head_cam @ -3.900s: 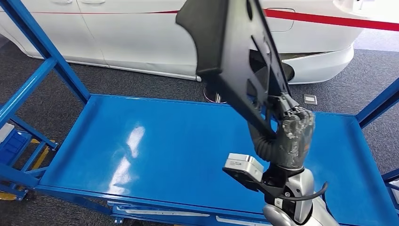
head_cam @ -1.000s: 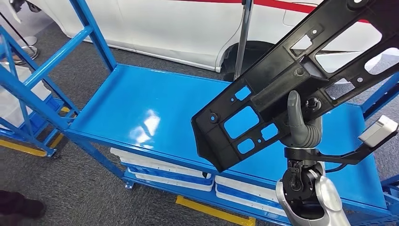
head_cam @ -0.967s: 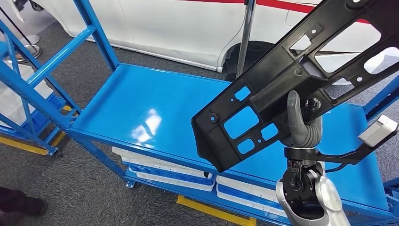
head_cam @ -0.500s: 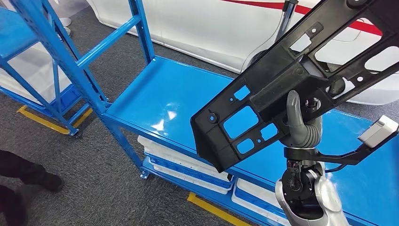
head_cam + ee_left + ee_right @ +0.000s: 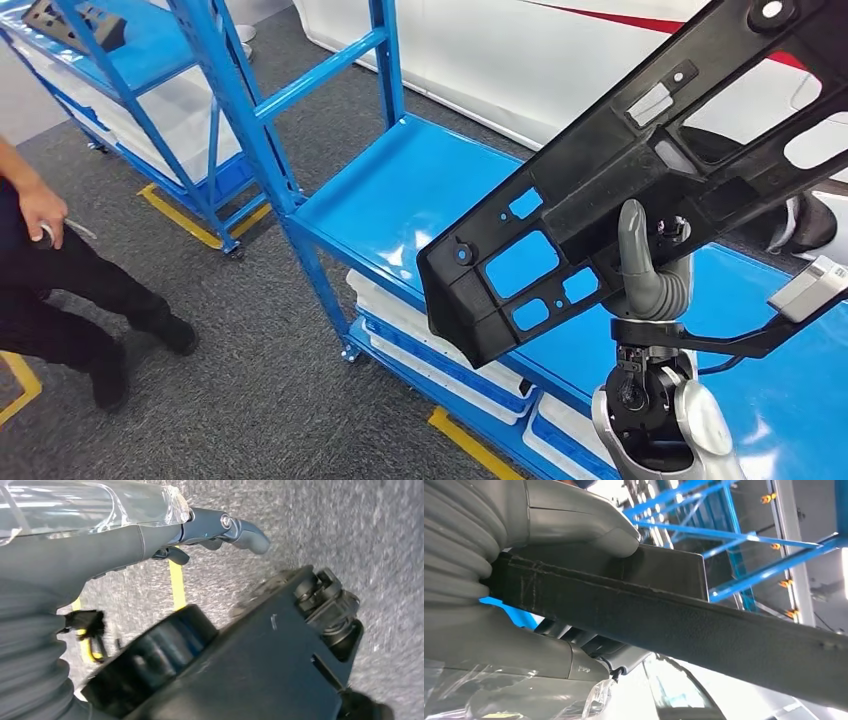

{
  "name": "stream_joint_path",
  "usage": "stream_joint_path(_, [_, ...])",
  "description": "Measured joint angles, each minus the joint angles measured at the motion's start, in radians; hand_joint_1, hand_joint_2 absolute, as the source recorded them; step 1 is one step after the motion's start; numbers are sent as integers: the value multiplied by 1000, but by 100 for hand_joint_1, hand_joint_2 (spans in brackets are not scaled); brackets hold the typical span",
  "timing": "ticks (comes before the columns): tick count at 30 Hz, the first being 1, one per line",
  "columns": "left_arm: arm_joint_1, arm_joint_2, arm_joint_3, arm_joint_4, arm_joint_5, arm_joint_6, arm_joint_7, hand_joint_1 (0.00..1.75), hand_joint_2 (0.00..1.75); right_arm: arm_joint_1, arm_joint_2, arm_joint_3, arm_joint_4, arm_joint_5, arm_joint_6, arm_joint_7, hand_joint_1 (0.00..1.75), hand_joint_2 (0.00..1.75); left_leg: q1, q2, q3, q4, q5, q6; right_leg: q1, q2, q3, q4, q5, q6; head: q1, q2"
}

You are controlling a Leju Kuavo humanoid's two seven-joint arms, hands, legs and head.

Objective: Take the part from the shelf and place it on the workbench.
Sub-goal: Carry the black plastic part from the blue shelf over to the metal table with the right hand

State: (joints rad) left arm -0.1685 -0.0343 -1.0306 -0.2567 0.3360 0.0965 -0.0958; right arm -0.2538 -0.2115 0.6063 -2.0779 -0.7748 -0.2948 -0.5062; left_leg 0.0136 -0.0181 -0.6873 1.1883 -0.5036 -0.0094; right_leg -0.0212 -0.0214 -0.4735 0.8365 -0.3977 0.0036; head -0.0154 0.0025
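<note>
Right robot hand (image 5: pixel 650 275): raised in front of the body, fingers closed around the black part (image 5: pixel 620 190), thumb upright against its face; grip confirmed at the right wrist, thumb and fingers clamped on either side of the part's edge (image 5: pixel 674 615). Part carried tilted, high above the blue shelf (image 5: pixel 400 190), touching nothing else. Left robot hand (image 5: pixel 150 530): hanging over grey carpet, fingers loosely extended, nothing held. Compared with half a second ago: whole scene shifted rightward, grip unchanged, so camera and body turning left, away from the shelf. Likely meaning: pick complete, transport under way, placing not yet begun; no workbench surface identifiable. Around: second blue rack (image 5: pixel 120 60), white car (image 5: pixel 520 50), yellow floor tape (image 5: pixel 470 440). Possible obstruction: person (image 5: pixel 60 290) standing near on the left, plus shelf uprights (image 5: pixel 260 140) close to the long part's swing.
</note>
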Motion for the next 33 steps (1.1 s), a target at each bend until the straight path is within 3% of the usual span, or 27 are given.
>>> stream_joint_path(1, [0,0,0,0,0,0,0,0,175,6,0,-3,0,-4,3,-3,175,175,6,4,1,7,3,-7,-2,-15,0,0,0,3,0,0])
stream_joint_path(2, [0,0,-1,0,0,0,0,0,175,11,0,-6,0,-8,8,-5,175,175,12,11,28,-35,25,-13,-4,-29,0,1,-1,7,0,0])
stream_joint_path(4, [2,0,-3,0,0,0,-1,0,175,17,0,-12,0,-16,24,-13,175,175,18,50,123,-198,87,-23,-7,-51,0,4,-4,21,0,0])
stream_joint_path(5, [2,-1,-4,0,0,0,-2,0,175,21,0,-16,0,-19,36,-19,175,175,18,71,162,-268,110,-22,-6,-60,-1,8,-6,29,0,0])
stream_joint_path(7, [1,-2,-6,0,1,1,-5,0,175,27,0,-21,0,-23,58,-29,175,175,13,91,187,-325,127,-8,-1,-78,-4,14,-7,45,3,0])
stream_joint_path(9, [3,-1,-8,0,1,2,-8,0,175,31,0,-26,0,-25,72,-35,175,175,10,68,176,-323,131,13,-4,-95,-3,14,-9,58,5,0])
stream_joint_path(11, [6,1,-8,0,0,2,-9,0,175,34,1,-30,0,-26,78,-39,175,175,9,45,174,-326,137,31,-12,-63,-21,58,-45,64,5,0])
stream_joint_path(13, [4,1,-9,0,0,5,-10,0,175,40,1,-36,0,-26,83,-42,175,175,5,20,172,-327,141,44,-11,-6,-87,204,-124,60,4,0])
stream_joint_path(14, [4,1,-10,0,0,6,-10,0,175,45,1,-38,0,-26,85,-44,175,175,3,7,171,-327,142,49,-7,8,-129,289,-158,57,5,0])
stream_joint_path(15, [4,1,-11,0,-1,8,-10,0,175,50,0,-40,0,-26,87,-46,175,175,0,-7,170,-327,142,52,-3,15,-162,352,-176,54,4,0])
stream_joint_path(16, [5,1,-11,0,-1,8,-10,0,175,54,0,-41,0,-24,90,-49,175,175,-3,-22,170,-327,143,53,0,18,-177,374,-172,50,5,0])
stream_joint_path(17, [6,1,-12,0,-1,9,-10,0,175,57,0,-42,0,-23,93,-52,175,175,-5,-38,171,-327,143,53,2,21,-170,349,-148,46,5,0])
stream_joint_path(18, [7,1,-12,0,-1,9,-10,0,175,58,0,-43,0,-22,97,-54,175,175,-6,-53,172,-326,143,54,3,30,-143,285,-109,40,5,0])
stream_joint_path(20, [6,2,-13,0,-1,10,-10,0,175,59,1,-46,-1,-19,103,-58,175,175,-8,-81,172,-325,143,52,2,83,-70,125,-33,29,5,0])
stream_joint_path(22, [5,2,-13,0,-1,10,-10,0,175,61,1,-48,-2,-17,109,-60,175,175,-8,-105,165,-324,145,46,2,119,-33,44,-8,25,5,0])
stream_joint_path(24, [8,2,-14,0,-1,10,-10,0,175,63,1,-50,-2,-16,112,-62,175,175,-6,-122,158,-326,148,36,2,101,-30,34,-9,23,5,0])
stream_joint_path(25, [10,3,-14,0,-1,10,-10,0,175,63,1,-51,-2,-16,113,-63,175,175,-8,-109,152,-318,142,31,0,89,-28,31,-7,20,4,0])
stream_joint_path(27, [11,5,-14,0,-1,11,-10,0,175,65,2,-54,-3,-14,114,-64,175,175,-12,-51,112,-238,95,18,-5,59,-24,24,-6,13,2,0])
stream_joint_path(28, [9,4,-14,0,-1,11,-11,0,175,66,2,-55,-4,-13,114,-64,175,175,-12,-20,75,-161,58,12,-3,44,-22,24,-6,10,2,0])
stream_joint_path(30, [3,4,-14,0,0,12,-11,0,175,68,2,-56,-5,-12,114,-65,175,175,-6,-1,-2,-4,-3,3,-1,11,-22,24,-9,7,2,0])
stream_joint_path(31, [1,4,-14,0,0,12,-12,0,175,68,2,-56,-5,-12,114,-65,175,175,-4,2,-19,30,-9,0,-1,-4,-21,24,-10,7,2,0])
stream_joint_path(32, [0,4,-15,0,0,12,-12,0,175,69,2,-56,-5,-12,114,-65,175,175,-3,5,-12,18,5,-1,-1,-18,-20,24,-12,8,2,0])
stream_joint_path(33, [0,4,-15,0,0,12,-11,0,175,69,2,-56,-6,-12,114,-65,175,175,-2,13,18,-39,34,0,-1,-30,-18,24,-14,10,2,0])
